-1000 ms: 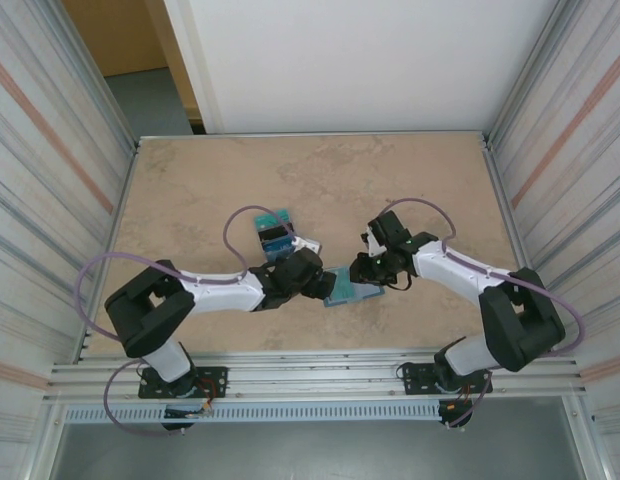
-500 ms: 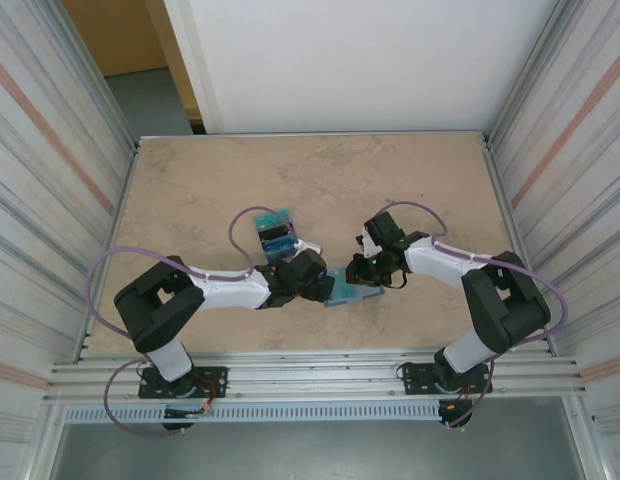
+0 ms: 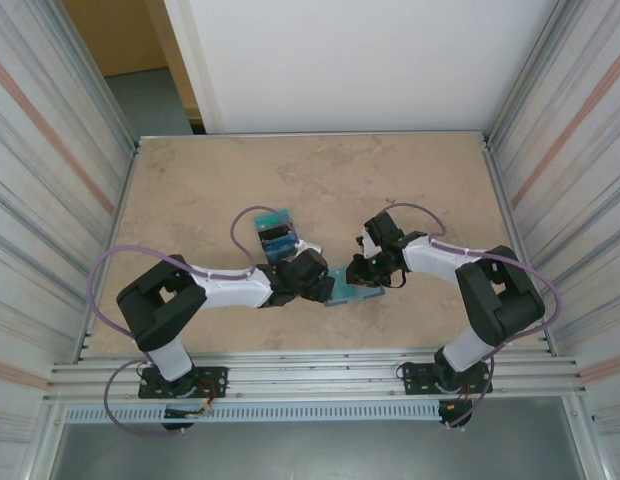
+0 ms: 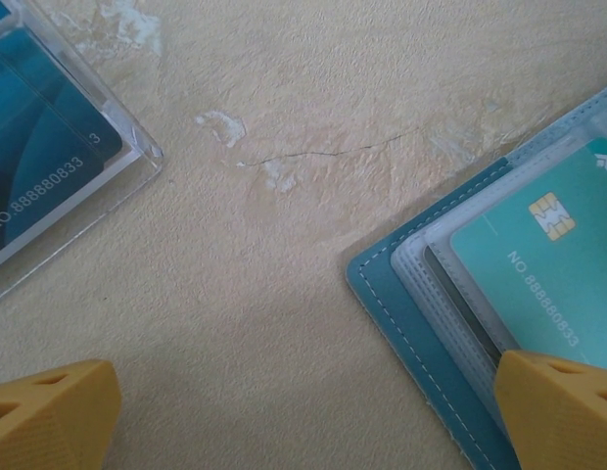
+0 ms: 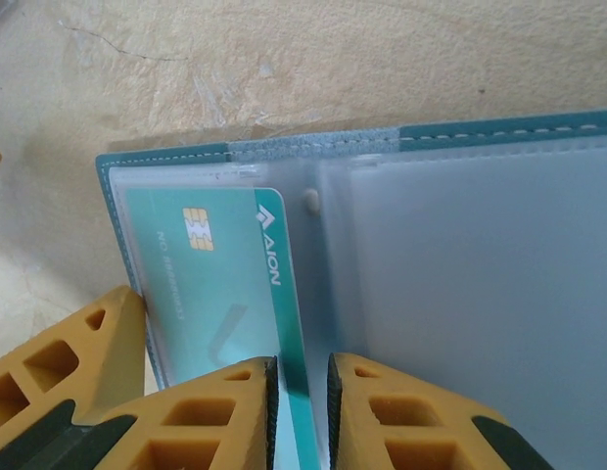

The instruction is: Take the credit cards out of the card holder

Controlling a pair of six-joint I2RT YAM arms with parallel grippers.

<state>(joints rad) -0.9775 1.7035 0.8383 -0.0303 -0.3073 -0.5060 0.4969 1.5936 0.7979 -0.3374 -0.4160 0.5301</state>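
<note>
The steel-blue card holder [image 5: 313, 142] lies open on the table, its clear slots facing up, and it also shows between the two arms [image 3: 352, 293]. A teal-green credit card [image 5: 210, 274] with a chip sticks partly out of the left slot. My right gripper [image 5: 302, 406] is partly open at that card's near edge, a pad on each side. My left gripper [image 4: 308, 426] is open and wide. Its right fingertip [image 4: 563, 406] rests on the holder's corner [image 4: 421, 313], where the same teal card [image 4: 538, 264] lies. From above, the left gripper [image 3: 315, 283] and right gripper [image 3: 362, 272] meet at the holder.
A clear plastic case [image 4: 49, 186] holding blue cards [image 3: 273, 232] lies just left of the holder and behind the left wrist. The left arm's yellow finger [image 5: 49, 377] sits close beside my right fingers. Bare stone-patterned table [image 3: 320, 180] stretches beyond, with metal walls on both sides.
The right arm's elbow has folded in slightly toward the holder. Both grippers stay at the holder with almost no shift.
</note>
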